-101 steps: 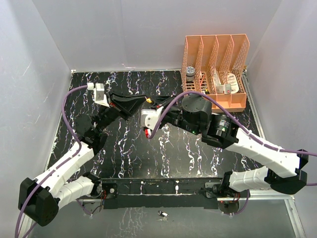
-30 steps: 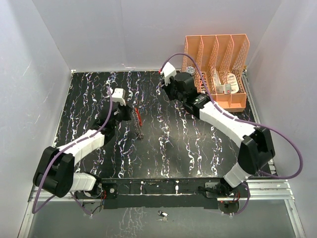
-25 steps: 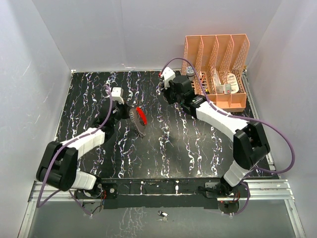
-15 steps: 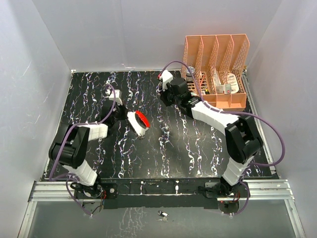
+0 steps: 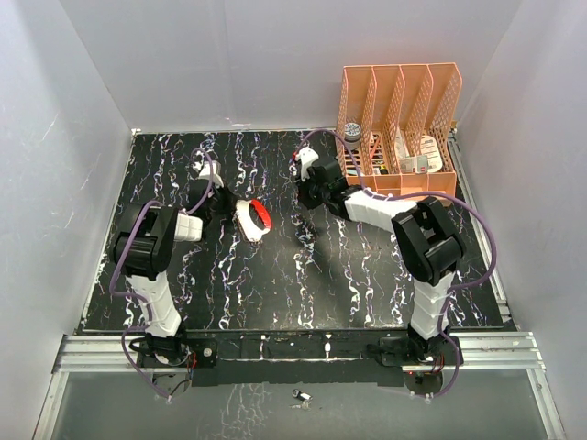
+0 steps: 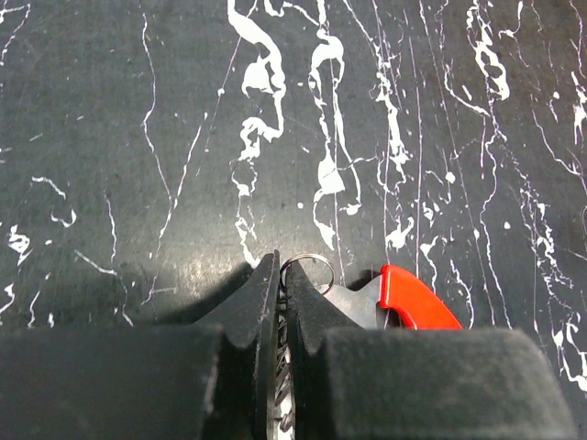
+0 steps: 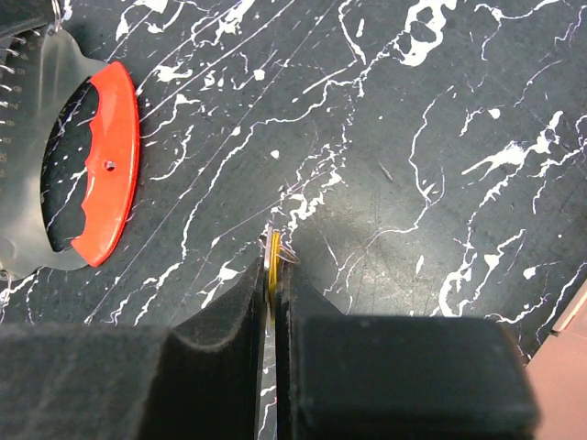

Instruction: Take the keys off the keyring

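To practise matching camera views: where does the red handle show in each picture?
Top: red handle left of centre.
Left wrist: red handle at lower right.
Right wrist: red handle at upper left.
Shared landmark: the pale keyring fixed to it.

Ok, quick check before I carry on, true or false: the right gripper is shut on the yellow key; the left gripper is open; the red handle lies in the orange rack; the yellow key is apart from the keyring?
1. The right gripper is shut on the yellow key. True.
2. The left gripper is open. False: it is shut on the keyring.
3. The red handle lies in the orange rack. False: it is fixed to the keyring, by the left gripper.
4. The yellow key is apart from the keyring. True: bare table shows between them in the right wrist view.
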`<state>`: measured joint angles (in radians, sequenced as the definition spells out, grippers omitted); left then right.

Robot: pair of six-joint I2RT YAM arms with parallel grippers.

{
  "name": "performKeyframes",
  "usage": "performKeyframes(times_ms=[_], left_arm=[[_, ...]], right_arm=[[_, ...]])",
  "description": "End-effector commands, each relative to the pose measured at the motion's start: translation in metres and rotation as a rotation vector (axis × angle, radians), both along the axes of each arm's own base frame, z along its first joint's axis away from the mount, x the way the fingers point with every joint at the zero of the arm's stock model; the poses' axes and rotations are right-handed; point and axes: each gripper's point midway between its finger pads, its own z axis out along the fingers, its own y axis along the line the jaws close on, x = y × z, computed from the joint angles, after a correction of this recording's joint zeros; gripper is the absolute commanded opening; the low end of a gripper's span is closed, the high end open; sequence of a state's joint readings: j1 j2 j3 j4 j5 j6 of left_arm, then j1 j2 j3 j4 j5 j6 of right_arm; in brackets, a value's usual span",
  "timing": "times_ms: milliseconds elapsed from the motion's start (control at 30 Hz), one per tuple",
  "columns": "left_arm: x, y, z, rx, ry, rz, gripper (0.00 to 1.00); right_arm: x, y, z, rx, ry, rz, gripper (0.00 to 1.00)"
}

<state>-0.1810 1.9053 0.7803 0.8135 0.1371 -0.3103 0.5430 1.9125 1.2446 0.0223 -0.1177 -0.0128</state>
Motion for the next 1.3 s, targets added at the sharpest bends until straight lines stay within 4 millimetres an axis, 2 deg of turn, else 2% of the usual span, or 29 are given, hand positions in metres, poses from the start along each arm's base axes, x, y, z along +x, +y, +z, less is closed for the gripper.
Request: performKeyframes(times_ms=[0,100,233,333,433,600,700,767,800,833,867,900,1100,1267], left_arm=[[0.02,-0.001,0.02,-0.017,-0.039,0.0,0.0],[0.022,-0.003,0.016,-0.019,-0.001,-0.015,0.0],[0.018,-0.01,0.016,-0.034,0.008,-0.056,0.07],[0.015,-0.01,0.013,-0.026,0.035,-0.063,0.15],[0.012,-0.006,0.008,-0.008,0.066,-0.053,0.25],[0.01,0.003,0.013,0.034,0.069,-0.022,0.31],[0.011,0.005,0.022,0.054,0.05,-0.023,0.39],[0.011,0.006,0.03,0.062,0.033,-0.023,0.51],[0.012,0.008,0.038,0.065,0.016,-0.019,0.59],[0.012,0.008,0.044,0.07,0.004,-0.017,0.72],[0.012,0.009,0.049,0.074,-0.009,-0.015,0.93],[0.012,0.01,0.055,0.079,-0.022,-0.012,0.98],[0.01,0.014,0.087,0.087,-0.077,0.001,0.99],[0.003,0.024,0.109,0.098,-0.115,0.048,0.99]], right_arm=[[0.017,0.002,0.009,0.078,-0.029,-0.014,0.0],[0.018,0.002,-0.01,0.078,0.015,-0.009,0.0],[0.019,0.004,-0.028,0.074,0.053,-0.014,0.08],[0.02,0.003,-0.036,0.067,0.065,-0.022,0.21],[0.022,0.001,-0.04,0.056,0.065,-0.031,0.3],[0.022,-0.001,-0.036,0.047,0.05,-0.031,0.38],[0.025,-0.003,-0.026,0.049,0.014,-0.039,0.41],[0.027,-0.004,-0.018,0.052,-0.014,-0.046,0.41],[0.029,-0.005,-0.012,0.055,-0.031,-0.047,0.42],[0.031,-0.005,-0.004,0.061,-0.05,-0.048,0.42],[0.032,-0.004,0.003,0.066,-0.067,-0.047,0.42],[0.033,-0.004,0.01,0.073,-0.083,-0.045,0.42],[0.036,-0.003,0.054,0.105,-0.162,-0.038,0.45],[0.035,-0.011,0.088,0.123,-0.221,-0.074,0.47]])
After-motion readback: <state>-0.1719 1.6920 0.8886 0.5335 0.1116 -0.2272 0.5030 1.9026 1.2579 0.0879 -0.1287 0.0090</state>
